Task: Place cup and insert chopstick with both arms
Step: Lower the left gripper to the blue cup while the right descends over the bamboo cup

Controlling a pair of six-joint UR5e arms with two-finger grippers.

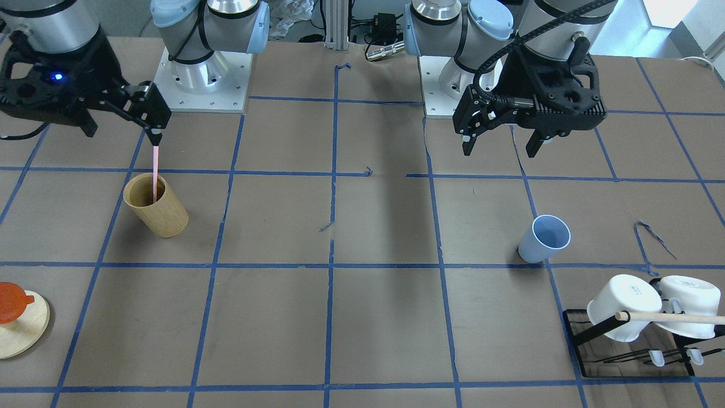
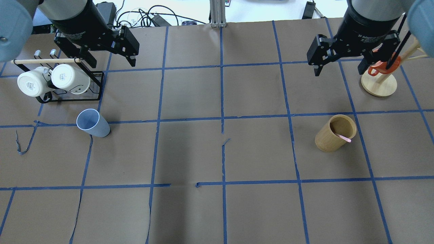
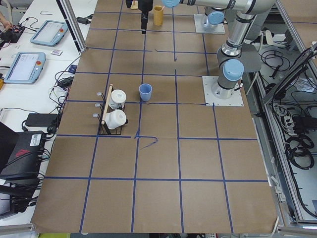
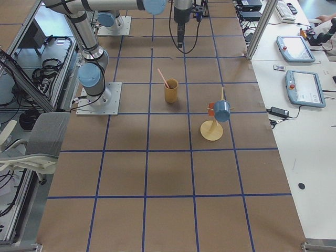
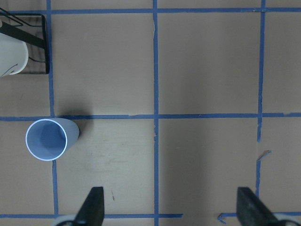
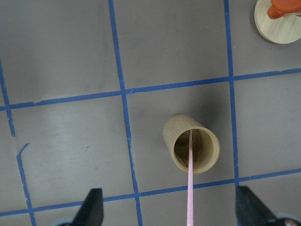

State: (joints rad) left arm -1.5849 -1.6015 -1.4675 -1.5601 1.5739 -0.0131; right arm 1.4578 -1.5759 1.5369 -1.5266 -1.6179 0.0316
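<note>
Brown-papered, gridded with blue tape (image 2: pixel 222 98), my table (image 2: pixel 190 152) faces a white bench (image 3: pixel 29 10) carrying tablets (image 3: pixel 24 67). My left claw (image 1: pixel 499 148) and right claw (image 1: pixel 122 133) gape wide, empty.

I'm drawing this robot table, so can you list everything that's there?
Blue cup: one, light blue, upright beside the rack.
White mugs: two, white, on the rack.
Rack: one, black, robot's left side.
Wooden holder: one, tan, robot's right side.
Chopstick: one, pink, leaning inside the wooden holder.
Wooden stand: one, pale, far right.
Hanging cups: two, orange and blue, on the wooden stand.
Left gripper: black, open, empty.
Right gripper: black, open, empty.
</note>
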